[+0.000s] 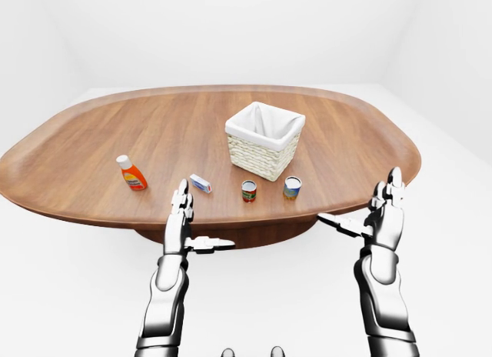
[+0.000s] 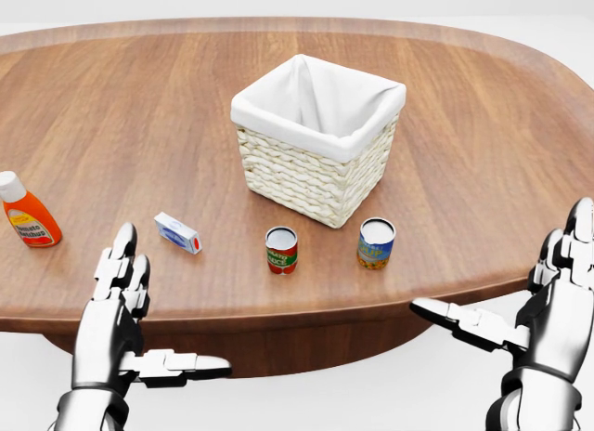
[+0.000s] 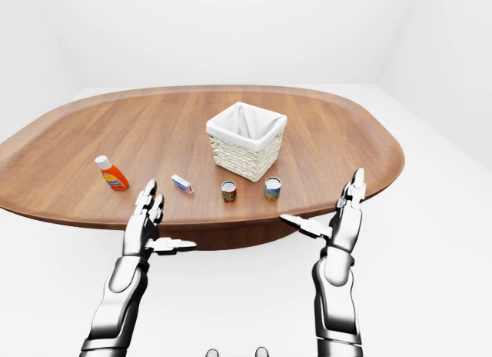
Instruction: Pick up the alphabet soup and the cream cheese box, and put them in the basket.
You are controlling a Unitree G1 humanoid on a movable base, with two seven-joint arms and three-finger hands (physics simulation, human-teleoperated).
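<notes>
Both robot hands were spread open and empty, fingers up and thumbs turned inward, so by my reading the task was at its very start, with the first reach not yet made. Left robot hand point(image 2: 119, 306) hovered at the near edge of the desk point(image 2: 483, 115), below and left of the basket point(image 2: 317, 138) in the head view. Right robot hand point(image 2: 548, 310) hung off the desk's edge, well to the basket's lower right.

Next move likely called for one hand to travel in over the desk, line up on an item, close round it and carry it over the basket's rim.

Alphabet soup point(image 2: 281, 250), a small upright can with a blue and yellow label, stood just below the basket's nearest corner. Which of the two cans is the soup was a judgement; the labels were too small to read. Cream cheese box point(image 2: 178, 233), a small flat white and blue carton, lay to the basket's lower left, near the left robot hand.

Beside the soup, to its left, stood a second can point(image 2: 376, 242) with a red and green label. An orange bottle point(image 2: 28, 213) with a white cap lay far to the basket's left. The basket itself was pale woven wicker with a white cloth liner, and looked empty.
</notes>
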